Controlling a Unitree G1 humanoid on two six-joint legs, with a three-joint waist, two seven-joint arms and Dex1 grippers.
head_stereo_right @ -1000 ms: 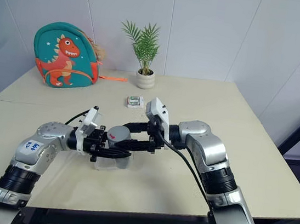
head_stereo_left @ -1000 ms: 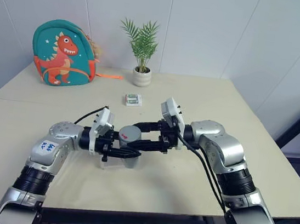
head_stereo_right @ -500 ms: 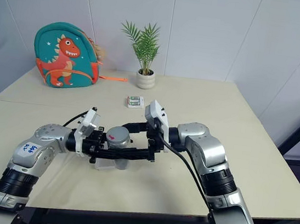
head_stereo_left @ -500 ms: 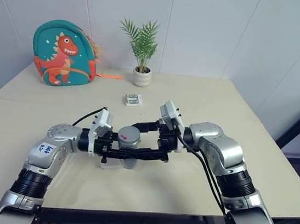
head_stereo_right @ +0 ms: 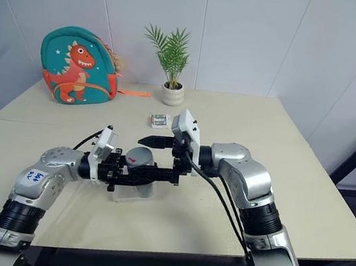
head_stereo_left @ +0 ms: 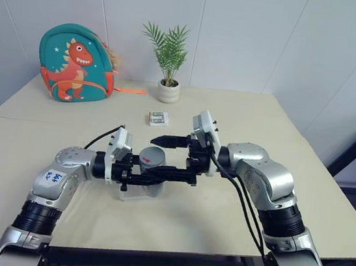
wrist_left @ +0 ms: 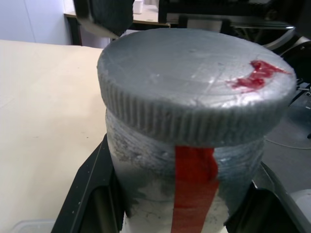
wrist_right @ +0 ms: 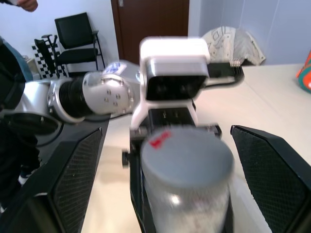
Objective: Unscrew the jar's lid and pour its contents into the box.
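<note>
My left gripper is shut on the jar, a small cloudy jar with a strip of red tape, and holds it upright above the table. The grey lid with a red mark sits on the jar's top. My right gripper comes in from the right and is open, its fingers standing wide apart on either side of the lid without touching it. The clear low box rests on the table just under the jar. The contents are hidden inside the jar.
A dinosaur backpack and a potted plant stand at the table's back. A small green-and-white packet lies behind the grippers. The beige table stretches bare to the right and front.
My right gripper was shut on the lid and has opened; its fingers now stand wide apart around it. The left gripper and the jar have stayed put.
</note>
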